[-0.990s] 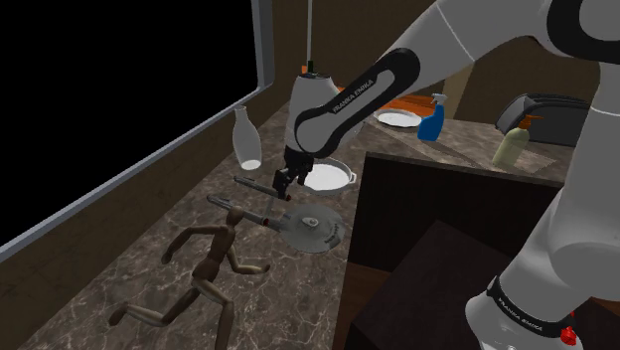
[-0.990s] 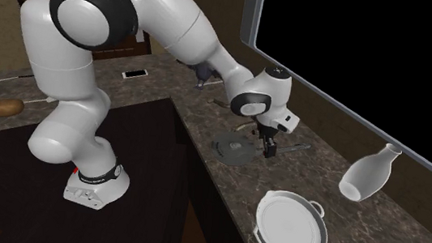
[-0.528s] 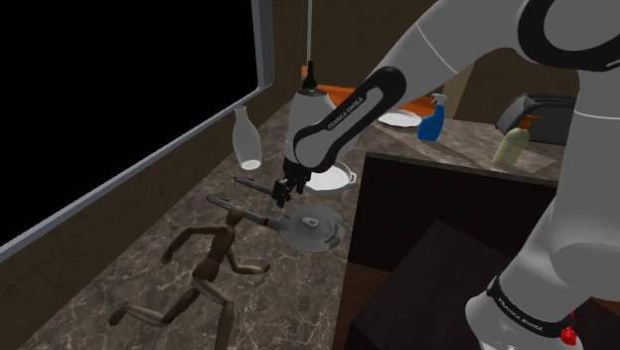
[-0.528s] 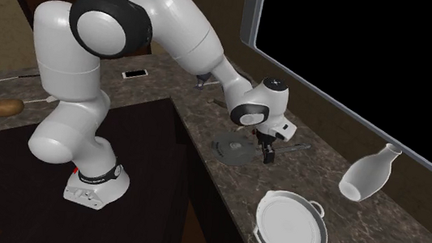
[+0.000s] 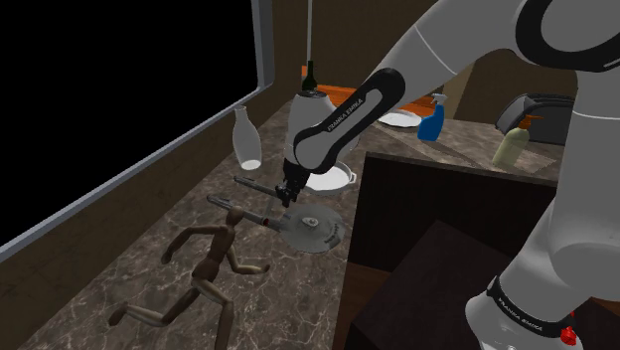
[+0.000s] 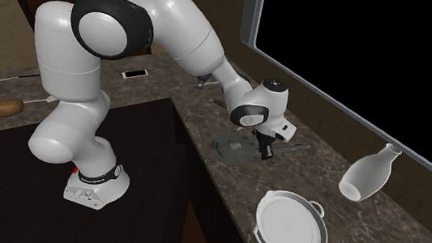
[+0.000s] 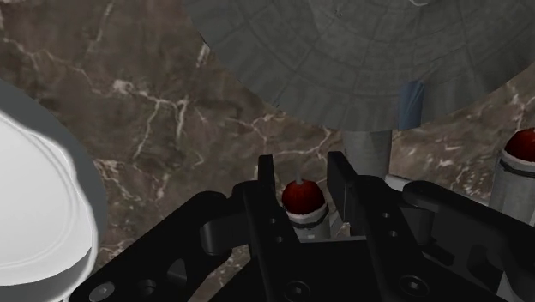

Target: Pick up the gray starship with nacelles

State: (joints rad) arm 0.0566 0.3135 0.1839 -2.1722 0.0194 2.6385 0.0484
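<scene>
- Wrist view: the all-black two-finger gripper is pinched on one slim, red-capped nacelle of the gray saucer-hulled starship. The nacelle is judged narrow enough to fit the jaws, which the broad saucer is not.
- The starship lies flat on the dark veined marble counter, near the white round pan.
- Its long axis runs across the counter, with the saucer at the front edge and the nacelles toward the window frame.
</scene>
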